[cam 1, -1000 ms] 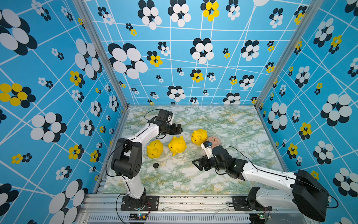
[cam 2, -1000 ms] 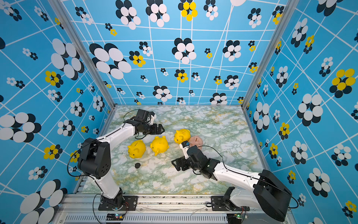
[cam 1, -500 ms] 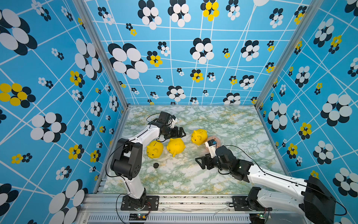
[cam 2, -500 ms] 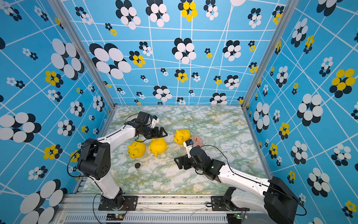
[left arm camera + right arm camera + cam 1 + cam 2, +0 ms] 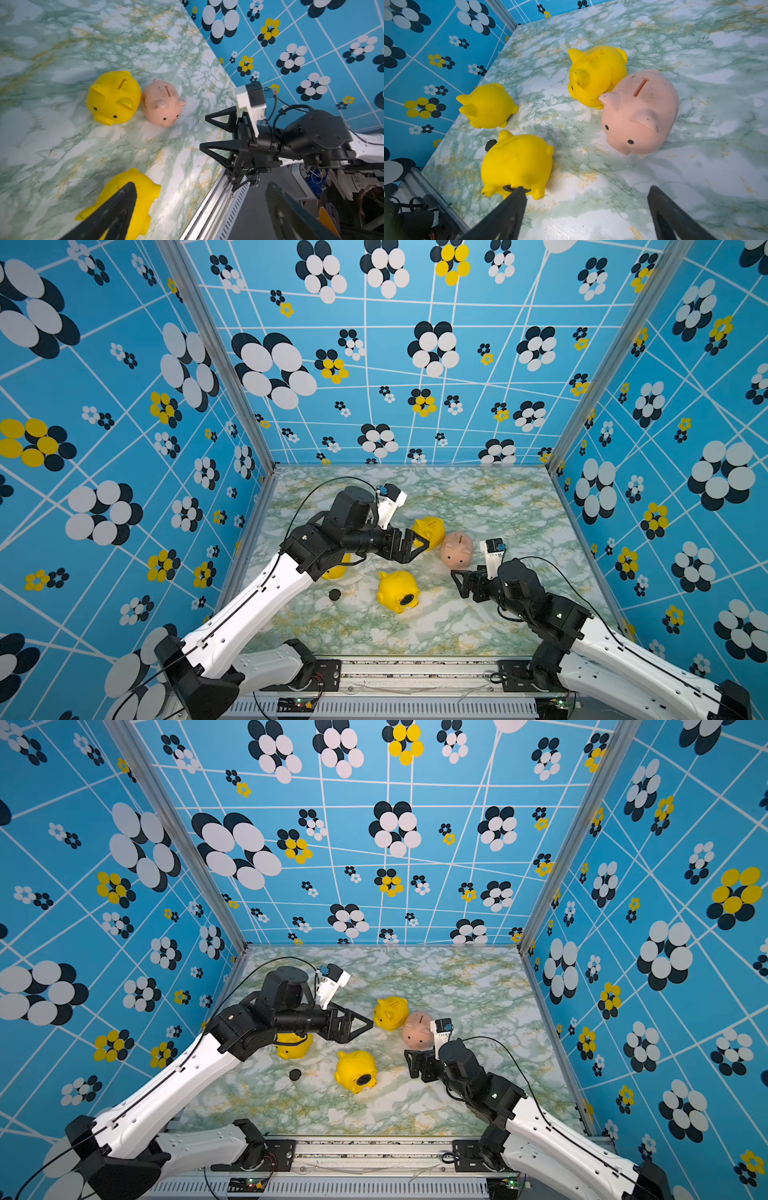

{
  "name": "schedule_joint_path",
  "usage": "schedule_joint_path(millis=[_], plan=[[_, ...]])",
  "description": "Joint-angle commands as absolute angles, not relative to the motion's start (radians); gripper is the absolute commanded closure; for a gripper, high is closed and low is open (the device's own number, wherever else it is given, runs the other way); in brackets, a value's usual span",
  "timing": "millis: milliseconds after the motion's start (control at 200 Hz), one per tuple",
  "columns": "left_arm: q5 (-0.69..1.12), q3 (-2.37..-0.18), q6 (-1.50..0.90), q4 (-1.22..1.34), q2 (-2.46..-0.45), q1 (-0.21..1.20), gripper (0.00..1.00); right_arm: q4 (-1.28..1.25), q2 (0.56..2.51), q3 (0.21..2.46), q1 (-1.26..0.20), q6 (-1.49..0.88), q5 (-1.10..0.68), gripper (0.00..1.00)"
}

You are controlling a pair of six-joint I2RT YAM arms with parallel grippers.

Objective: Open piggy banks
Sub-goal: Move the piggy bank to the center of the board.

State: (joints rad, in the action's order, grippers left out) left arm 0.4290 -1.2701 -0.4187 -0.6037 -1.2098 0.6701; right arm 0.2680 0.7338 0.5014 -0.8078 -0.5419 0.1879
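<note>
— How is the left pincer (image 5: 415, 546)?

— Spread wide, with nothing in it. Its tips are high above the level of the upright yellow pig (image 5: 430, 529). They do not touch it. A second ago it hung farther back and to the left, well clear of that pig.

— And just past that pig?

— The pink pig (image 5: 457, 549), upright with its slot up, pressed against the yellow one's side. A second ago the right wrist hid part of it in the top views. Now it shows whole.

— Nearer the front than the tips?

— The tipped yellow pig (image 5: 397, 591) lies on its side on the tabletop (image 5: 498, 510), the round black plug in its belly facing the top camera. A second ago it sat farther back, beside the third yellow pig (image 5: 337, 571). That one is now half hidden under the left arm (image 5: 257, 601), behind the pincer. A loose disc (image 5: 334, 594) lies near it, where it was before.

— The right pincer (image 5: 459, 584)?

— Also wide and empty, low over the tabletop. The pink pig is just ahead of it and the tipped pig is off to its side, both apart from it. It has shifted a little to the right since a second ago.
</note>
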Motion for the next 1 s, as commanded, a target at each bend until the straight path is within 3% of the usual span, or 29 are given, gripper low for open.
schedule_joint_path(millis=[0,180,285,615,845,995], plan=[[0.384,-1.210,-0.393,-0.655,-1.262,0.649,0.01,0.297,0.759,0.486,-0.802,-0.528,0.136,0.07],[0.348,-1.077,-0.400,-0.571,-1.305,0.647,0.01,0.200,0.874,0.471,-0.855,-0.483,-0.182,0.11],[0.342,-0.952,-0.445,-0.473,-1.310,0.647,0.01,0.170,0.930,0.455,-0.981,-0.460,-0.204,0.11],[0.390,-0.735,-0.512,-0.242,-1.305,0.638,0.01,-0.167,1.108,0.401,-1.231,-0.521,0.009,0.10],[0.361,-0.630,-0.600,-0.252,-1.215,0.635,0.01,-0.367,1.303,0.426,-1.258,-0.614,0.102,0.10],[0.307,-0.607,-0.614,-0.306,-1.116,0.608,0.01,-0.288,1.295,0.423,-1.257,-0.667,0.234,0.11]])
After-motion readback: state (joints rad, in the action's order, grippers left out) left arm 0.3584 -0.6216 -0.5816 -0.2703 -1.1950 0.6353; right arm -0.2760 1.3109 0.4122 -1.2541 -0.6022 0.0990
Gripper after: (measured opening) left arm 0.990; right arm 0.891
